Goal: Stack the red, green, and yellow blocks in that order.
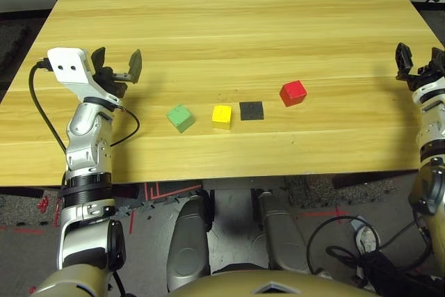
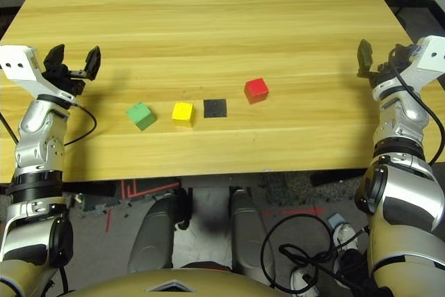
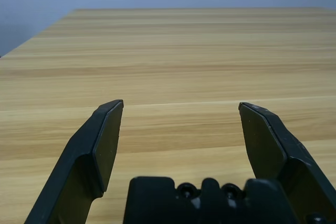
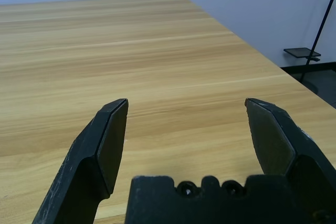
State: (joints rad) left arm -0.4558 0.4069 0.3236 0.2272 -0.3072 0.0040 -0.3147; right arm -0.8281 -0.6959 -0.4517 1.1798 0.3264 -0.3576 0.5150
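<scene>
The left gripper (image 1: 117, 65) had its two black fingers spread wide and held nothing; between them in the left wrist view lay only bare wood. It hovered over the left part of the worktop (image 1: 229, 26), the silver forearm rising from below the near edge with the wrist bent toward the middle. The right gripper (image 2: 379, 57) was likewise spread wide and empty, sitting at the right edge of the worktop on an upright forearm.

The three blocks sat apart in a loose row near the front of the worktop, none touching another. The green block (image 1: 180, 117) was leftmost and turned slightly askew. The yellow block (image 1: 222, 116) stood near it on the right. A flat black square patch (image 1: 252, 110) lay just beside the yellow block, and the red block (image 1: 293, 92) stood past the patch, a little farther back. Both grippers were well apart from the blocks.
</scene>
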